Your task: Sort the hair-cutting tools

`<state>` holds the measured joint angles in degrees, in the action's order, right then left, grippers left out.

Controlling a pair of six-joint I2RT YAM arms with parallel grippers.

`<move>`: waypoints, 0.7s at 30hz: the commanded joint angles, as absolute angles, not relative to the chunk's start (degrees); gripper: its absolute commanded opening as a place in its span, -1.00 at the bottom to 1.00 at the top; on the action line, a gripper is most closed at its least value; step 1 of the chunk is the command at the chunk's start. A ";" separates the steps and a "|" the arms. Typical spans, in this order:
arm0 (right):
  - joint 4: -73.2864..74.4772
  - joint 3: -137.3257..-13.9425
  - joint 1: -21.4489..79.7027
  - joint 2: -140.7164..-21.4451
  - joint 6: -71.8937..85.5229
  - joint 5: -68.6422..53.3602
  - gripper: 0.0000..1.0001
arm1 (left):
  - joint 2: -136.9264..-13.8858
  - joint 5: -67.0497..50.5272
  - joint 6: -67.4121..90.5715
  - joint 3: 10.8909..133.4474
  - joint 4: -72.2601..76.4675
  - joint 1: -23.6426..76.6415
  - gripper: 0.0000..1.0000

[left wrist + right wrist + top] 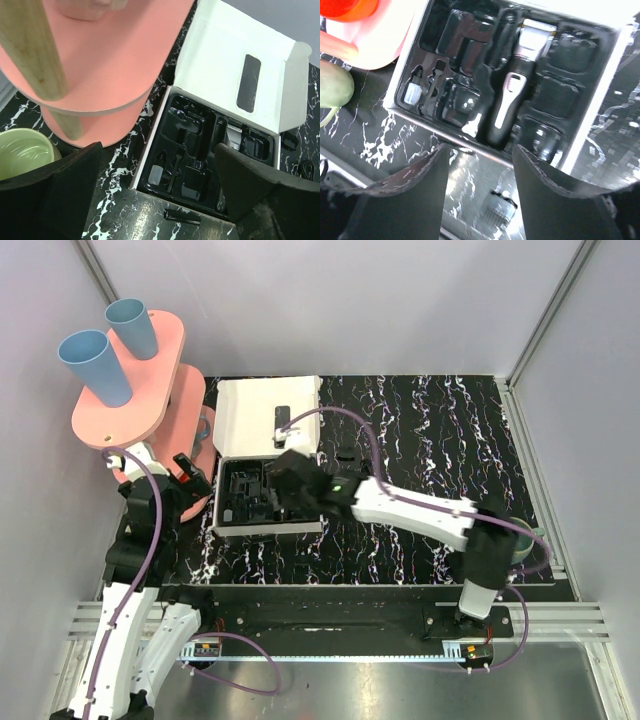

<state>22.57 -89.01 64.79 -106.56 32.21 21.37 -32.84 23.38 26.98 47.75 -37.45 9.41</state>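
Observation:
The slim black clipper (512, 100) with a grey head (537, 32) lies in the black moulded tray (580, 65) of the white box (262, 415). My right gripper (480, 170) is open and empty, hovering just above the tray's near edge, close to the clipper's tail; in the top view it (285, 495) is over the tray. A small black comb attachment (499, 209) lies blurred on the surface below it. More black pieces (347, 455) lie on the table right of the box. My left gripper (160, 200) is open and empty, left of the box.
A pink three-tier stand (135, 380) with blue cups (95, 365) fills the far left. A pale green bowl (20, 150) sits under it. A teal bowl (532, 540) is partly hidden behind the right arm. A small black cylinder (182, 216) lies before the tray.

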 commanded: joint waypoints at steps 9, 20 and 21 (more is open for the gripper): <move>43.07 -74.29 63.10 -91.76 38.73 9.42 0.71 | -35.59 11.60 22.85 48.52 -31.99 9.14 0.98; 35.16 -72.86 64.25 -99.48 42.63 5.90 0.86 | -40.25 10.81 22.94 49.74 -33.57 9.14 0.98; 35.16 -73.73 64.42 -100.19 43.06 5.71 0.88 | -40.43 10.81 23.03 49.66 -33.66 9.14 0.98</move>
<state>38.15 -70.67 63.29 -97.08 41.06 8.64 -39.18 12.14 23.77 47.75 -35.03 9.41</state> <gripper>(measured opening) 0.929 0.988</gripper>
